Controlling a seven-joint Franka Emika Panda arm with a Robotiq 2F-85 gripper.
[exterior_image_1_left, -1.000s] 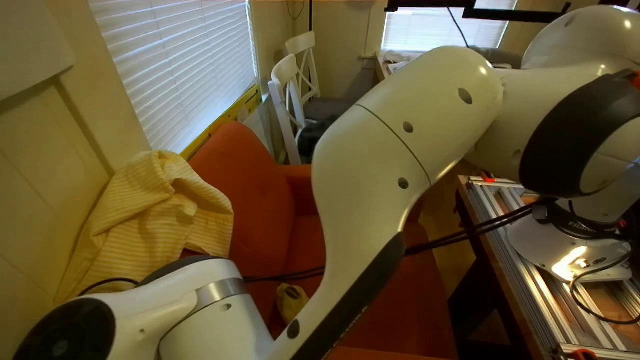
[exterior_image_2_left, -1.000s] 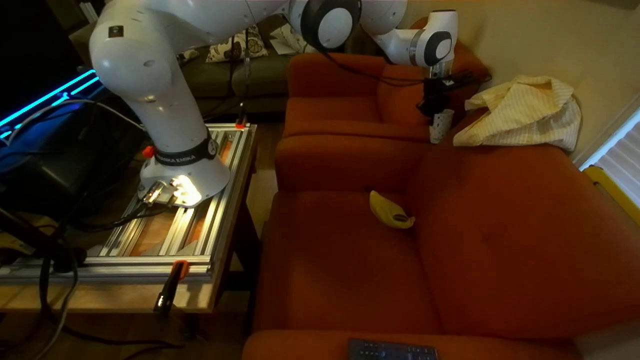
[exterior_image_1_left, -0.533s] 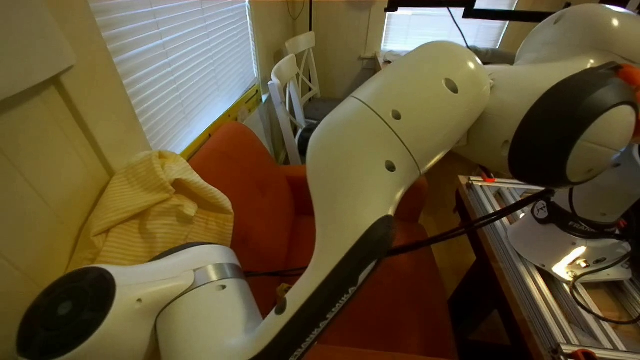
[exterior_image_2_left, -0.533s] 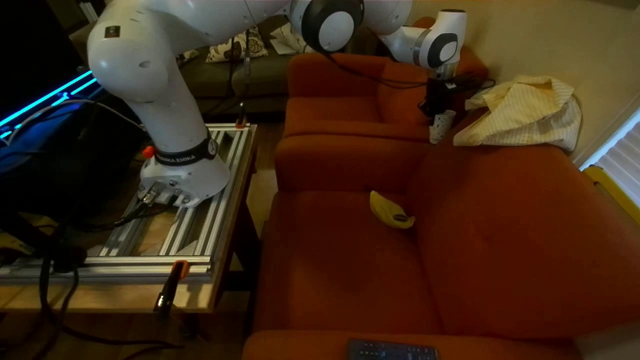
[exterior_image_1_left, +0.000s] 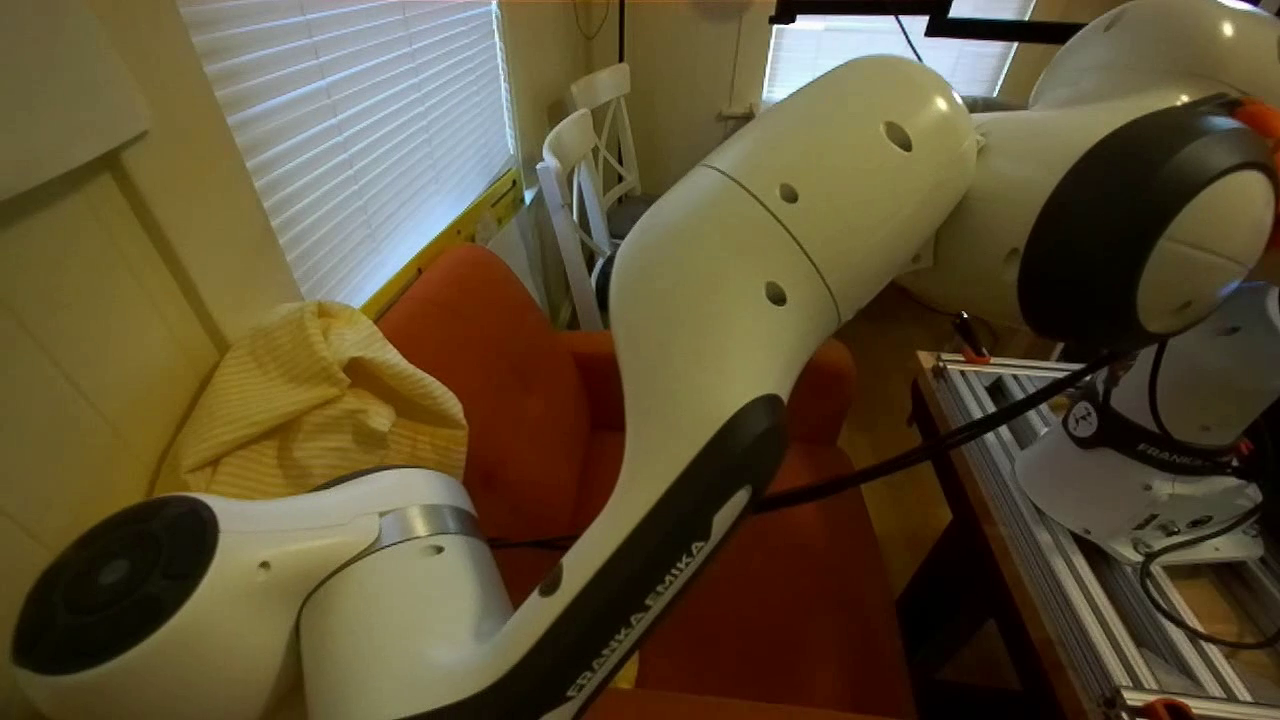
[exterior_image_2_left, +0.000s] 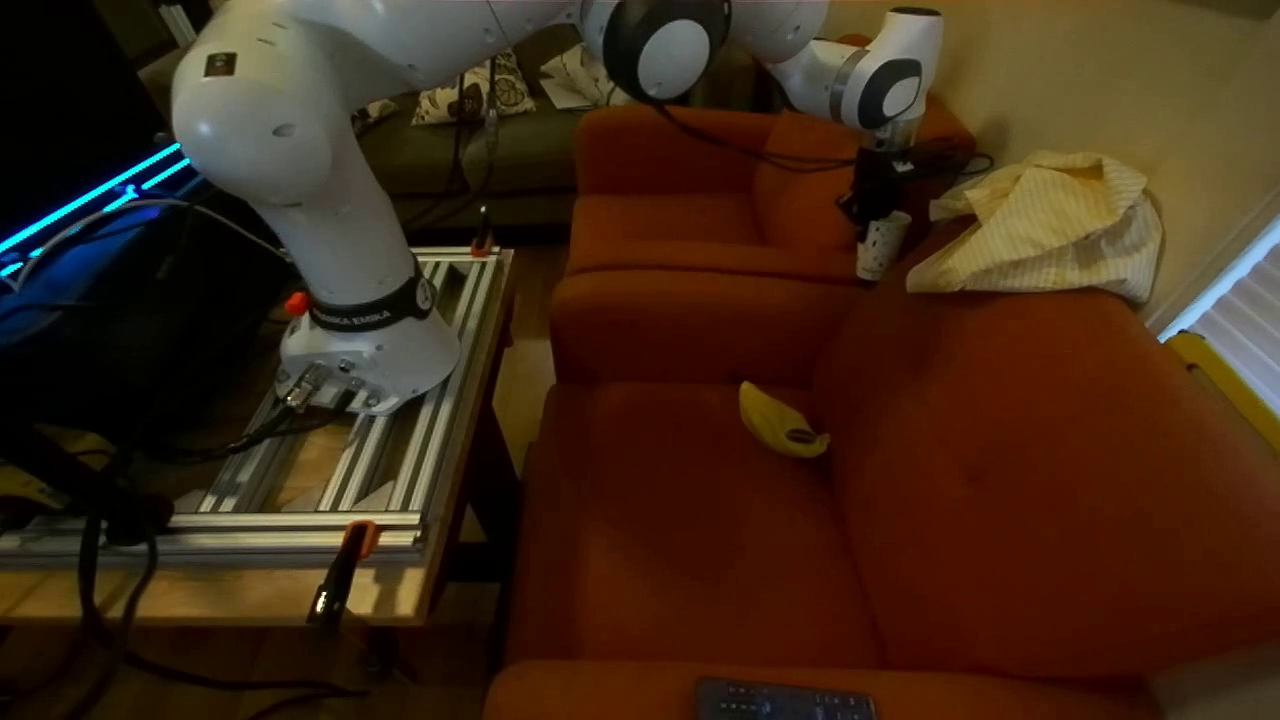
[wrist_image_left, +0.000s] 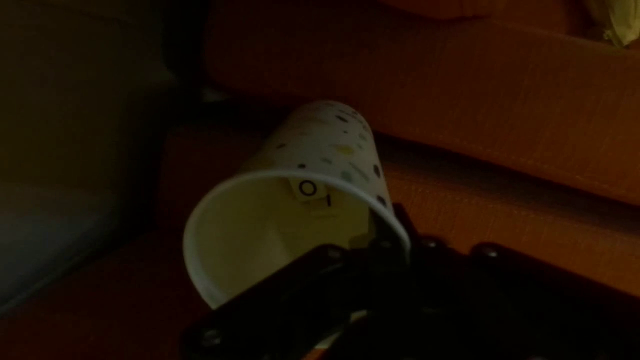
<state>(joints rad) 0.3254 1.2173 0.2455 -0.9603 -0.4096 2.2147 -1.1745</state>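
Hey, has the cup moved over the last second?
Yes, slightly: in an exterior view, the cup has shifted a little up the picture, judged against the sofa, which sits in the same place.

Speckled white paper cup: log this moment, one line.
cup: mouth up, gripped by black pincer; pale cube marked O: inside; yellow banana-shaped object: on orange fabric sofa

Orange fabric sofa (exterior_image_2_left: 680, 540) is filmed downward from opposite ends in both exterior views, white robot arm (exterior_image_1_left: 700, 300) closer in an exterior view; speckled white cup (wrist_image_left: 260, 220) peered into point-blank in wrist view
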